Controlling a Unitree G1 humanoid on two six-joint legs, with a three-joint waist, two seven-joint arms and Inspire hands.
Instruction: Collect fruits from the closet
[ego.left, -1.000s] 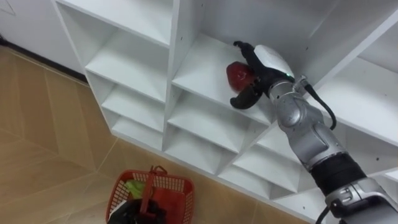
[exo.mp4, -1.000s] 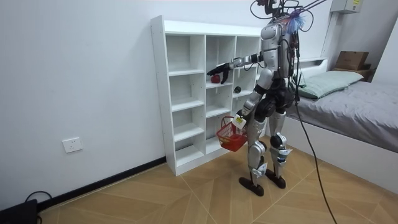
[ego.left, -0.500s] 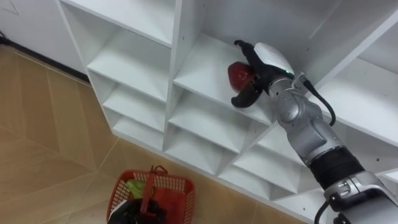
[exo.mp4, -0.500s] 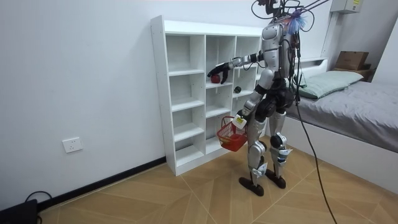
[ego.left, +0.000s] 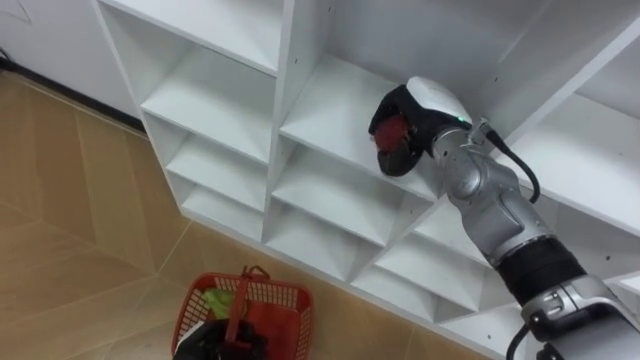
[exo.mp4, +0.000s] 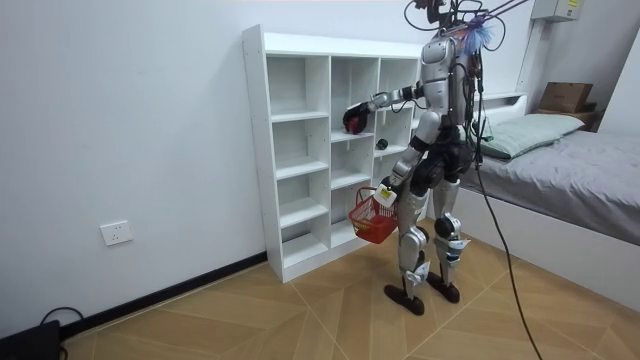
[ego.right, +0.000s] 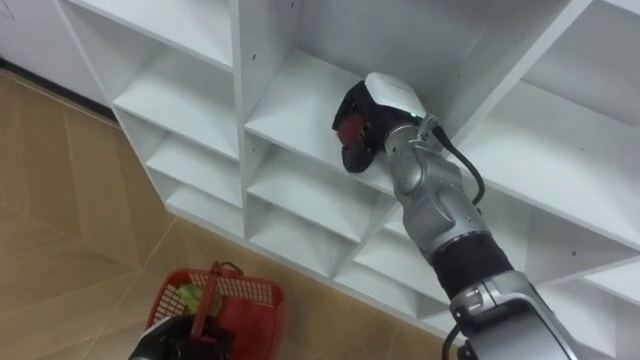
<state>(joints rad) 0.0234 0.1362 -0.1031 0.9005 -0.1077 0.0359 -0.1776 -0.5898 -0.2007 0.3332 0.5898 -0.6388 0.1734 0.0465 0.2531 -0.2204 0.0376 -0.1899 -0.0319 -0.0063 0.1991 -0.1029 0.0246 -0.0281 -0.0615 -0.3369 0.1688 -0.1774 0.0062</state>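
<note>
And here we are at the white closet (ego.left: 290, 60), with the robot standing upright in front of it on the wood floor (ego.left: 80, 200) and the bed (exo.mp4: 560, 170) behind it. We see the right arm stretched out at about shoulder height into a compartment of the middle column, near the top. The right hand (ego.left: 428, 104) is wrapped tight around the red fruit (ego.left: 392, 131): dark fingers (ego.left: 385, 104) curl over the top, the thumb hooks in from below, and only a patch of red peeks out between them. The fruit sits in that grasp right at the shelf board (ego.left: 320, 100), close to its front edge (we can't tell whether it rests on the board or is clear of it).

Down low, we've got the red basket (ego.left: 290, 291) hanging at the robot's left side, in front of the lower shelves. Its handle (ego.left: 240, 300) runs down into the left hand (ego.left: 222, 341), which is closed round it. Inside the basket we spot something green (ego.left: 212, 300). In the room view a small dark object (exo.mp4: 381, 143) sits on a shelf in the next column towards the robot, too small for us to tell what it is.
</note>
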